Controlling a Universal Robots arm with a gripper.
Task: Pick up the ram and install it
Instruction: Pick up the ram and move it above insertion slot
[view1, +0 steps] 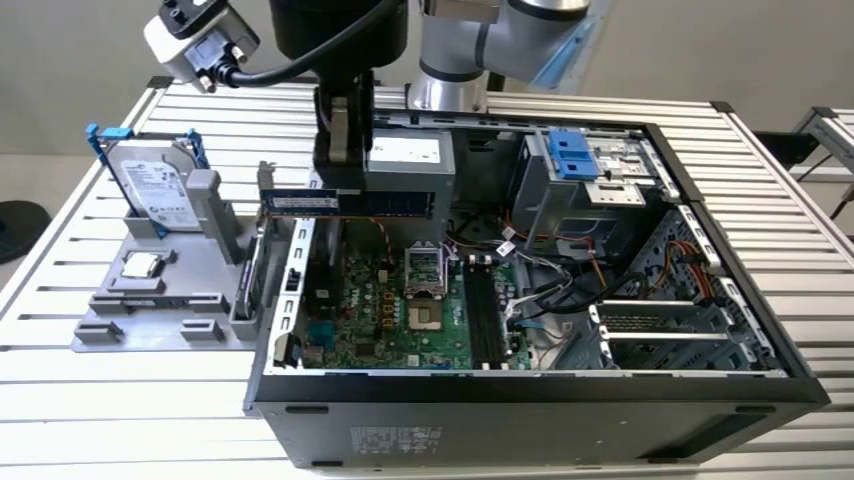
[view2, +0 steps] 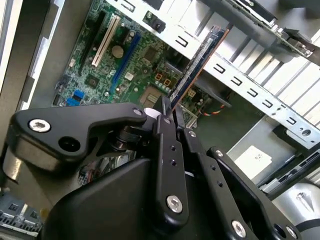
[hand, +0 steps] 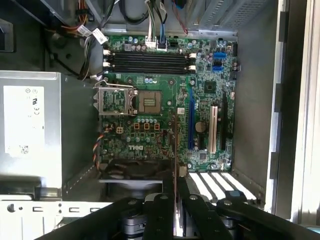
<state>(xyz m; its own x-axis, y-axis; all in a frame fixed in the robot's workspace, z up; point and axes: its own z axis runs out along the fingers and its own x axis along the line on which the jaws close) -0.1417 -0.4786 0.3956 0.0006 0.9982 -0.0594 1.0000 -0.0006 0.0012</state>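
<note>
One claw (view1: 340, 186), pressed together on the ram (view1: 387, 203), pinching it about mid-length. The blue stick hangs level in the air on its long edge, over the open computer case (view1: 534, 420), near the wall on the exterior view's left. Below it are the green motherboard (view1: 387, 310), processor socket (view1: 423, 288) and black memory slots (view1: 483, 312); the ram is well apart from the slots, not seated. In the second wrist view, black fingers (view2: 170, 150) clamp the ram (view2: 200, 57), which runs out past the tips above the board. In the first wrist view the ram (hand: 175, 150) shows edge-on as a thin line over the motherboard, with the memory slots (hand: 150, 60) beyond the processor socket and the power supply (hand: 30, 120) beside. Outside the case on the slatted table (view1: 80, 400) is a grey holder (view1: 147, 325), with a hard drive (view1: 150, 185) upright in it and a silver processor chip (view1: 143, 265) lying flat.
</note>
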